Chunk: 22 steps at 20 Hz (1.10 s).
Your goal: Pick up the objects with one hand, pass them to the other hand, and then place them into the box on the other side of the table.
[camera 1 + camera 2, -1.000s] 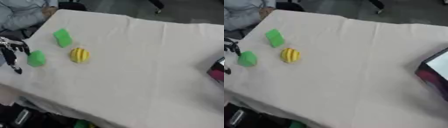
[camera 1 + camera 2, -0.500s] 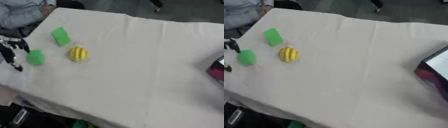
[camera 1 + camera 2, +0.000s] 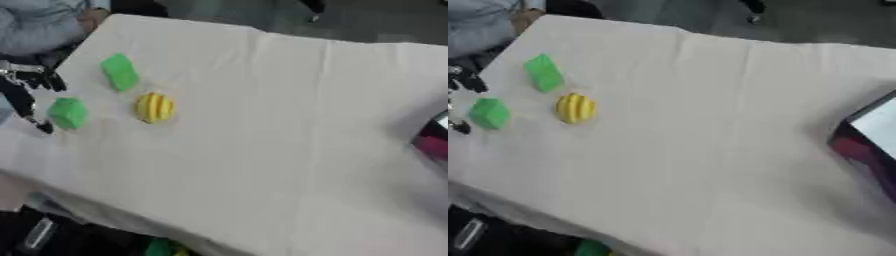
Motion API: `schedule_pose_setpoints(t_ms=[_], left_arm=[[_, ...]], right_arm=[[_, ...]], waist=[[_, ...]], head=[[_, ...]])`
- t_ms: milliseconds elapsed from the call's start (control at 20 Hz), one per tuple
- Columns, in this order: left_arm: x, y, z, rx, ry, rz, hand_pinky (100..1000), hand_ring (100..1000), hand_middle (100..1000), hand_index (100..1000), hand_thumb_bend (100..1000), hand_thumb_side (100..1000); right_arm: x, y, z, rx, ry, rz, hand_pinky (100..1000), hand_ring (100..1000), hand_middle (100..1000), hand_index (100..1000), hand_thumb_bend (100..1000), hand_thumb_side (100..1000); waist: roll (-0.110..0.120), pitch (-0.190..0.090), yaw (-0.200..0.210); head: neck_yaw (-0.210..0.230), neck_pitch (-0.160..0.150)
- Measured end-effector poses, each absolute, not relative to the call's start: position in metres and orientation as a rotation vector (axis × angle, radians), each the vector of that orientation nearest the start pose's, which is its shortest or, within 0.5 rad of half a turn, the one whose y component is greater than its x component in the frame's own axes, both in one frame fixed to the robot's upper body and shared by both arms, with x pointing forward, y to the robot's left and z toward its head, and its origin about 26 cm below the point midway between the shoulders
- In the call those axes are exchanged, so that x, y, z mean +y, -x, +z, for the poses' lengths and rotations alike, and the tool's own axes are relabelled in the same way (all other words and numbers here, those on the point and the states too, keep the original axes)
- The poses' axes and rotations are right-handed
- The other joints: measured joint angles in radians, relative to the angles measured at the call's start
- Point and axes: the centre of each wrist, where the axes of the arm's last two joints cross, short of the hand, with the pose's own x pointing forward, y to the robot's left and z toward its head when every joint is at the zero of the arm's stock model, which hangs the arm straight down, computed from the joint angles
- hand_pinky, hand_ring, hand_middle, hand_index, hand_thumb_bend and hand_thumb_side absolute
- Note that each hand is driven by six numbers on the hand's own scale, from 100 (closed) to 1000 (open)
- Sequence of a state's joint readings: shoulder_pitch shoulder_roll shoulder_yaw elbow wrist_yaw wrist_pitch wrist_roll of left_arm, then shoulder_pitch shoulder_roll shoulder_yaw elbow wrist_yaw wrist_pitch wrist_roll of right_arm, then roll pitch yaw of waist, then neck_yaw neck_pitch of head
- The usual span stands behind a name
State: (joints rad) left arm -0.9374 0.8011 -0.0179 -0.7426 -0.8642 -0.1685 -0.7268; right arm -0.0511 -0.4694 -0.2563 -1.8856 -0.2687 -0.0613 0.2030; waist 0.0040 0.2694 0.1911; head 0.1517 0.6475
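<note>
Here, three objects lie near the table's [image 3: 289,125] left edge: two green blocks and one yellow ribbed ball [image 3: 155,107]. The smaller green block [image 3: 67,113] sits just beside the left hand [image 3: 26,90], whose fingers hang spread, holding nothing. The larger green block [image 3: 119,72] lies farther back. One dark box [image 3: 870,145] sits at the right edge. No writing is readable.

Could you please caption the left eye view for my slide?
Left hand poised beside a green block; yellow ridged object nearby.
</note>
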Motion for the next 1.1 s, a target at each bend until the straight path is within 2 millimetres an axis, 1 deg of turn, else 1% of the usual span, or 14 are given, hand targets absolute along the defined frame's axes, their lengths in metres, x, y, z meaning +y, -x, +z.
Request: schedule_pose_setpoints(t_ms=[50, 200, 350, 500, 700, 850, 1100], left_arm=[[0.463, -0.438, 0.249, -0.843, -0.871, -1.315, 910, 899, 790, 847, 649, 100], [0.462, -0.439, 0.253, -0.834, -0.94, -1.312, 914, 901, 785, 839, 657, 100], [0.465, -0.439, 0.253, -0.815, -0.979, -1.312, 917, 903, 785, 830, 661, 100], [0.469, -0.439, 0.249, -0.791, -0.981, -1.317, 919, 903, 783, 822, 664, 100], [0.471, -0.44, 0.248, -0.77, -0.984, -1.329, 920, 903, 782, 823, 664, 100], [0.471, -0.44, 0.248, -0.763, -1.003, -1.335, 918, 902, 781, 823, 666, 100], [0.467, -0.444, 0.242, -0.774, -1.003, -1.351, 910, 897, 780, 819, 671, 100]], right_arm=[[-0.379, -0.269, 0.152, -2.026, 0.162, 0.315, 1000, 1000, 1000, 1000, 100, 643], [-0.378, -0.269, 0.15, -2.026, 0.158, 0.31, 1000, 1000, 1000, 1000, 100, 646], [-0.378, -0.27, 0.15, -2.024, 0.161, 0.313, 1000, 1000, 1000, 1000, 100, 649], [-0.378, -0.27, 0.15, -2.023, 0.163, 0.315, 1000, 1000, 1000, 1000, 100, 653], [-0.377, -0.27, 0.149, -2.021, 0.16, 0.311, 1000, 1000, 1000, 1000, 100, 656], [-0.377, -0.27, 0.149, -2.02, 0.162, 0.313, 1000, 1000, 1000, 1000, 100, 657], [-0.376, -0.271, 0.15, -2.024, 0.163, 0.313, 1000, 1000, 1000, 1000, 100, 655]], waist=[[0.0, 0.001, 0.0], [-0.002, 0.006, -0.002], [-0.003, 0.011, -0.006], [-0.003, 0.014, -0.007], [-0.003, 0.017, -0.011], [-0.005, 0.018, -0.014], [-0.006, 0.023, -0.022]], head=[[0.001, 0.0], [0.005, -0.001], [0.009, -0.008], [0.013, -0.009], [0.017, -0.014], [0.023, -0.017], [0.035, -0.018]])
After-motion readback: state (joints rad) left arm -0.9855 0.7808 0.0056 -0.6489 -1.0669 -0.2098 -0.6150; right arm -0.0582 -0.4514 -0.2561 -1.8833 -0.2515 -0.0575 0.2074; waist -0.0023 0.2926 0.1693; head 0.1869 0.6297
